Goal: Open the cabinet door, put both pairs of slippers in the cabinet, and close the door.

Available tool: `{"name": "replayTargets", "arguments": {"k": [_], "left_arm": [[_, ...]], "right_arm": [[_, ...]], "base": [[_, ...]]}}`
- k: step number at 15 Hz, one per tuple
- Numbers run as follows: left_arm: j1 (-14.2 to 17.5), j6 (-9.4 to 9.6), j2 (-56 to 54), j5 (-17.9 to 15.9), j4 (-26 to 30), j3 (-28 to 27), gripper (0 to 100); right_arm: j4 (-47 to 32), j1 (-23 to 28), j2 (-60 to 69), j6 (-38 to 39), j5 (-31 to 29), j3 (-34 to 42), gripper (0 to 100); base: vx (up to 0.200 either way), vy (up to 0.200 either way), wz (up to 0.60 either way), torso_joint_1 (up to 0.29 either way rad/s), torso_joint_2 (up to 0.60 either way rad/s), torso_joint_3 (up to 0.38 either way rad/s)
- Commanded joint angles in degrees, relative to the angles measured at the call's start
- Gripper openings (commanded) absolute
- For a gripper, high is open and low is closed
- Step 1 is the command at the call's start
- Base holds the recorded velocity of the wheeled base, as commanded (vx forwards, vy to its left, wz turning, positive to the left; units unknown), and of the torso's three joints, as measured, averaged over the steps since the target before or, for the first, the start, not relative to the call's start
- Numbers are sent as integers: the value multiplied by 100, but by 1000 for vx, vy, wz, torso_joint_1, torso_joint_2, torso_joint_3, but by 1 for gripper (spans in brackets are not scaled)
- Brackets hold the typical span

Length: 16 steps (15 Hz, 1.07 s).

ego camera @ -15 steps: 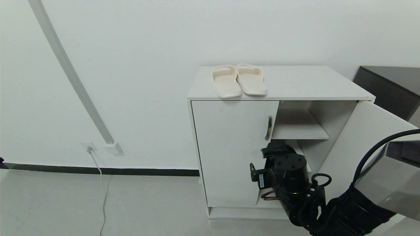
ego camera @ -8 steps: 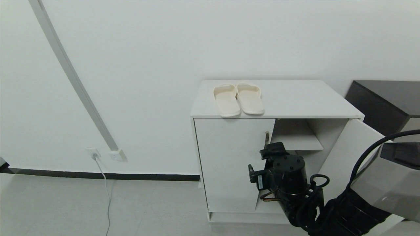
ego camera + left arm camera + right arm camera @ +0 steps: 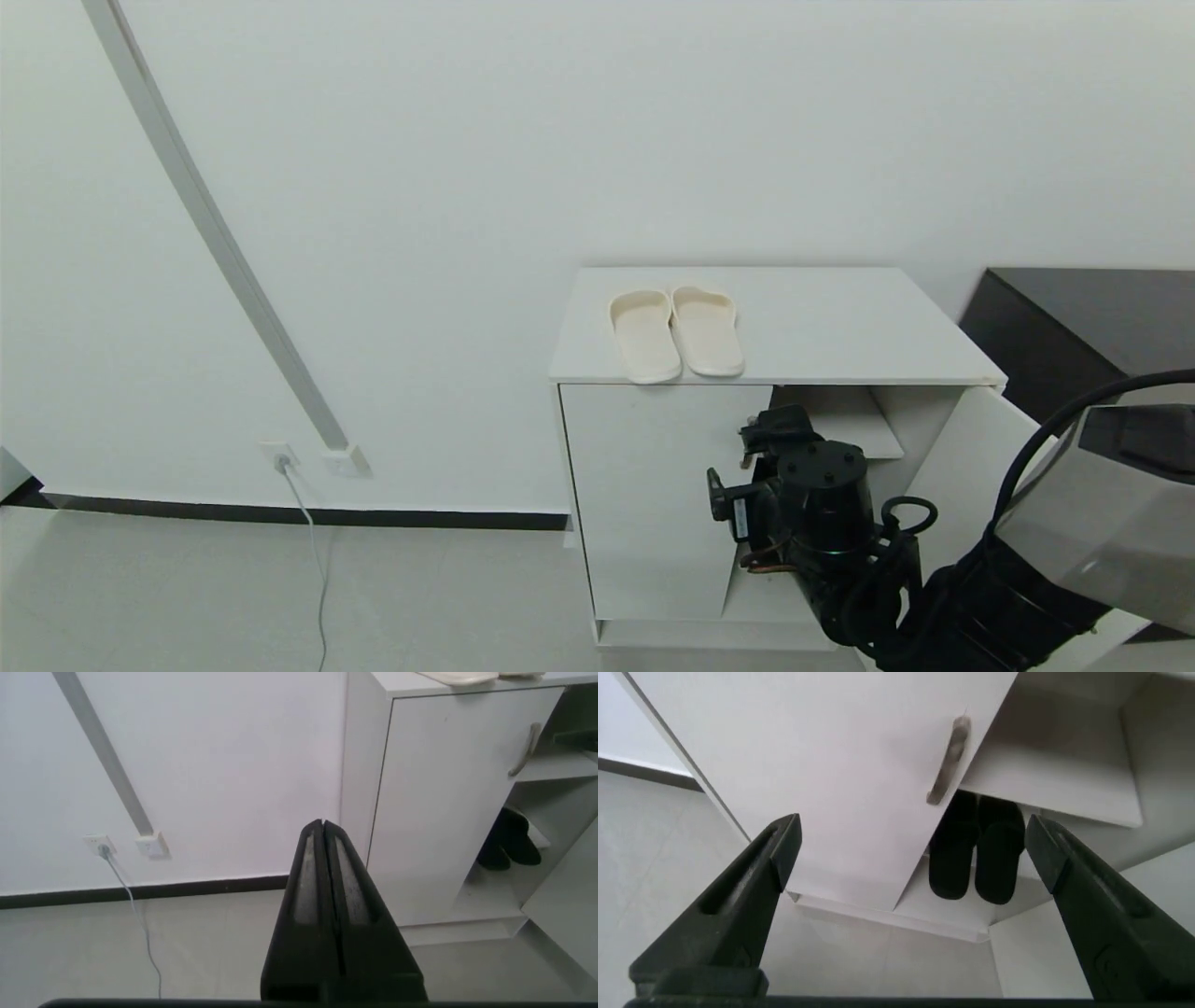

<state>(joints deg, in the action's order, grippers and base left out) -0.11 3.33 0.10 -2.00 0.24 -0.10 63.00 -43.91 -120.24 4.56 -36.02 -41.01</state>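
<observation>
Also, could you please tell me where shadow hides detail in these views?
Head view: the cream slippers on the cabinet are evenly lit and cast little shadow. Right wrist view: the black slippers inside it lie in shade, dark shapes with little detail. Left wrist view: that pair is equally dark.

Cream slippers [image 3: 676, 333] atop cabinet [image 3: 840, 327]; black pair [image 3: 976, 859] inside.

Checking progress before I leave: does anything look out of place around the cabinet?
Yes: the cream slippers lie on top of the cabinet, not inside with the black slippers, and the right door hangs open.
</observation>
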Motion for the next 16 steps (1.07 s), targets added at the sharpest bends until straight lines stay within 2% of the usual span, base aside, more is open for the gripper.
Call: {"name": "replayTargets", "arguments": {"k": [1, 8, 13, 15, 16], "left_arm": [[2, 1, -1, -2, 2, 1, 0], [2, 1, -1, -2, 2, 1, 0], [2, 36, -1, -2, 2, 1, 0], [2, 19, -1, 7, -7, 1, 0], [2, 1, -1, 7, 2, 1, 0]], "right_arm": [[2, -3, -35, 1, -1, -12, 100], [28, -3, -211, 27, 78, -12, 100], [696, -21, -378, -175, 113, 146, 100], [810, 128, -387, -394, 245, -285, 100], [380, 190, -343, -386, 245, -812, 100]], "base": [[0, 0, 0, 198, -437, -246], [0, 0, 0, 172, -377, -203], [0, 0, 0, 156, -340, -179], [0, 0, 0, 11, -35, -16], [0, 0, 0, 0, 0, 0]]}}
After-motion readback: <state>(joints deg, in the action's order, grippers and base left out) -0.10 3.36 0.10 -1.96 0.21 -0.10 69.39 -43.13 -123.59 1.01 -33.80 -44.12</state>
